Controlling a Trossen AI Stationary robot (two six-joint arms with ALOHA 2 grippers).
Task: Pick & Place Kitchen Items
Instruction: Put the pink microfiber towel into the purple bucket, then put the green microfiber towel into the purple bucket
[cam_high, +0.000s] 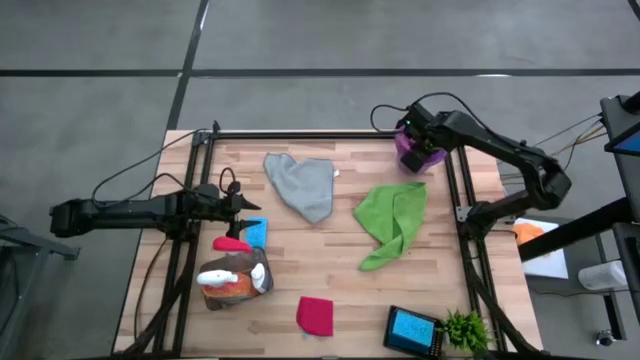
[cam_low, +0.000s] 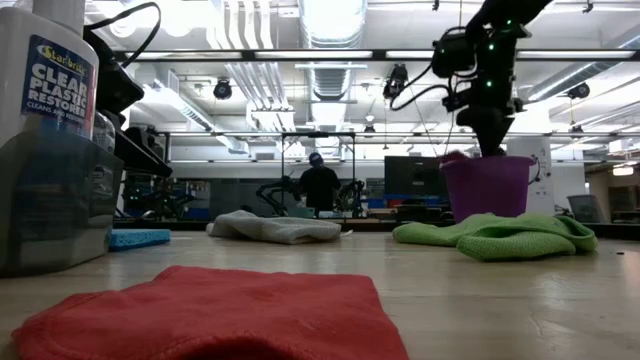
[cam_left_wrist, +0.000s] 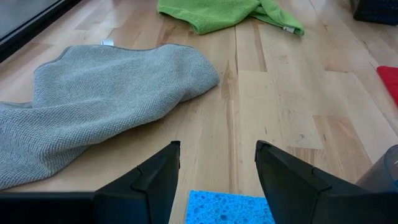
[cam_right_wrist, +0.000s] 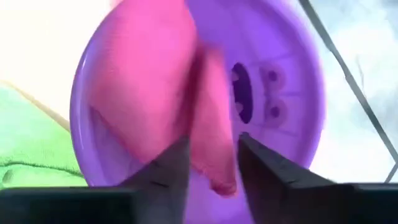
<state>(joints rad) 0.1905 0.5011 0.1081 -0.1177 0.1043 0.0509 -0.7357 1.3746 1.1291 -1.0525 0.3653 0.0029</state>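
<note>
Rumpled red cloth (cam_low: 215, 312), woven grey cloth (cam_left_wrist: 93, 102), round purple bucket (cam_low: 487, 186)

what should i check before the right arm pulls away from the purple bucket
1. Magenta cloth inside the purple bucket: ok, it hangs within the rim.
2. Right gripper has let go of the cloth: cannot tell, the cloth shows between the fingers with a gap around it.
3. Bucket upright on the table: ok in the low view.
4. Green cloth clear of the bucket: cannot tell, it lies close beside it.
5. Left gripper out of the way: ok, open over the blue sponge on the far side.
</note>
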